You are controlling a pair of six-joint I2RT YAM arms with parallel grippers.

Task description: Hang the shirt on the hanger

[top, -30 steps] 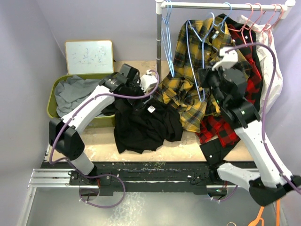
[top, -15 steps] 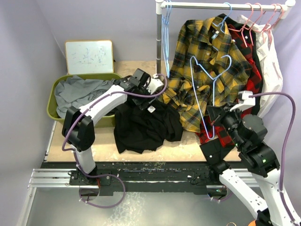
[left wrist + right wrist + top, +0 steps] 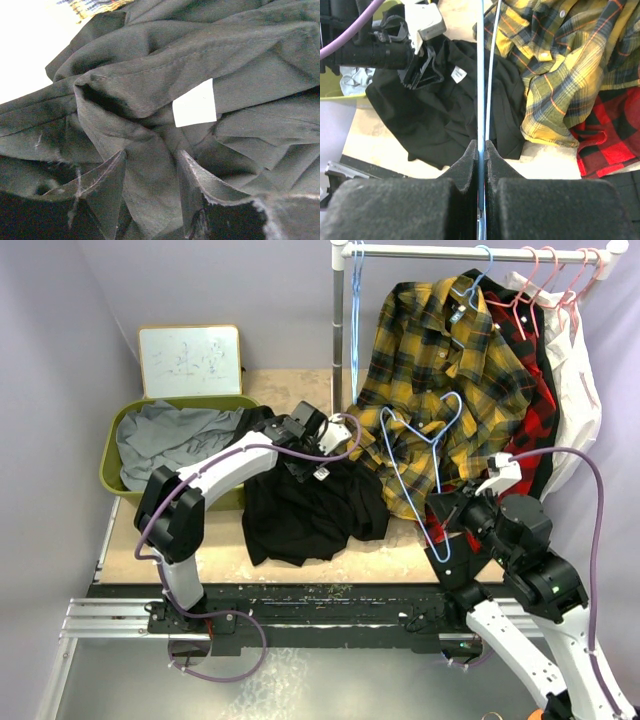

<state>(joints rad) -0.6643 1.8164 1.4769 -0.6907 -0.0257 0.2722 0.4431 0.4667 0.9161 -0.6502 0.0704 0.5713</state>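
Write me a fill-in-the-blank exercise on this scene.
1. The right gripper is shut on the light-blue ____.
2. The shirt lies crumpled on the ____.
3. The grey garment sits in the ____ bin.
Missing words: hanger; table; green.

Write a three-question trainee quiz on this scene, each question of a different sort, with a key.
1. True or false: the right end effector is shut on the hanger.
2. The white label is sewn on: A) the shirt; B) a plaid shirt; C) a whiteboard.
3. Fill in: the grey garment lies in the ___ bin.

Key: 1 true; 2 A; 3 green.
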